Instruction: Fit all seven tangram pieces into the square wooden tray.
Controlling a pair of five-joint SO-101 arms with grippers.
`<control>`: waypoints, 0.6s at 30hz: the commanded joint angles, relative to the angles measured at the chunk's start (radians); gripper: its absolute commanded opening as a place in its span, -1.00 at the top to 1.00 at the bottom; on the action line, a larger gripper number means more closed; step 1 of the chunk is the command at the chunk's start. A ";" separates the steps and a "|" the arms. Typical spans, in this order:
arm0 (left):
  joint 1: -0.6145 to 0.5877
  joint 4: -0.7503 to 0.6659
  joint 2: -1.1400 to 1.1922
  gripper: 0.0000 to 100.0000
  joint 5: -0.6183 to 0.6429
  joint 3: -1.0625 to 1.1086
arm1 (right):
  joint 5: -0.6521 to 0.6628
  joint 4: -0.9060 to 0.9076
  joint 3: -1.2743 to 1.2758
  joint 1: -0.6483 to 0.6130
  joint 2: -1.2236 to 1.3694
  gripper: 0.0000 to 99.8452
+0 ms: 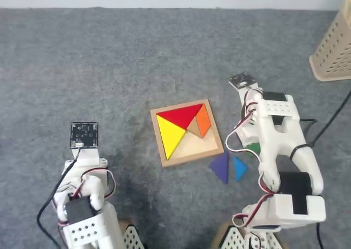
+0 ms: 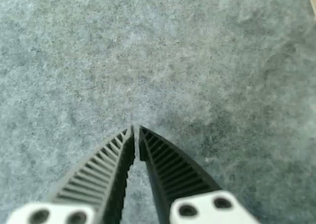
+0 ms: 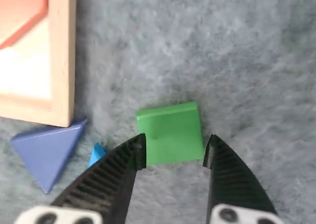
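Sitting spread wide, R gripper (image 3: 175, 141) has tips at 2 sides of the green square (image 3: 170, 130), on the rug (image 3: 247, 61) near a corner of the tray (image 3: 63, 56). L gripper (image 2: 136, 131) is pinched closed over bare rug w/ lots of room.

Likely a robotics lab: 2 wired arms (image 1: 279, 150) on a grey felt-covered table (image 1: 109, 57)

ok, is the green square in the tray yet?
No, the green square lies on the grey carpet outside the wooden tray, with the right gripper straddling it.
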 commanded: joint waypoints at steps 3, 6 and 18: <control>-0.003 0.008 -0.014 0.97 -0.005 -0.007 | 0.123 -0.064 0.032 -0.030 -0.013 0.51; -0.003 0.008 -0.014 0.97 -0.005 -0.007 | 0.153 -0.074 0.061 -0.030 -0.010 0.51; -0.003 0.008 -0.014 0.97 -0.005 -0.007 | 0.169 -0.168 0.147 -0.027 -0.002 0.51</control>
